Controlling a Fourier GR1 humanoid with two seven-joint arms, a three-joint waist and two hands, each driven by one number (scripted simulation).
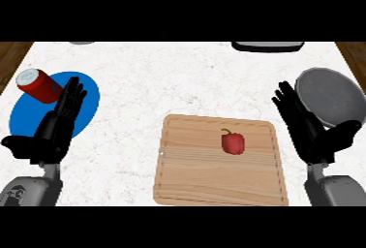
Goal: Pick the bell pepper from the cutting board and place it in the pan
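- Left hand (52, 133) and right hand (309, 131): both released, fingers straight.
- Red bell pepper (233, 143) on pale wooden cutting board (207, 179), between them.
- Round grey pan (332, 94) beside right hand.

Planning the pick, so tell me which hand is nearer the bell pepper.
Right. The right hand is open just beyond the cutting board's right edge, level with the bell pepper. The left hand is open well off the board's left side, overlapping the blue plate.
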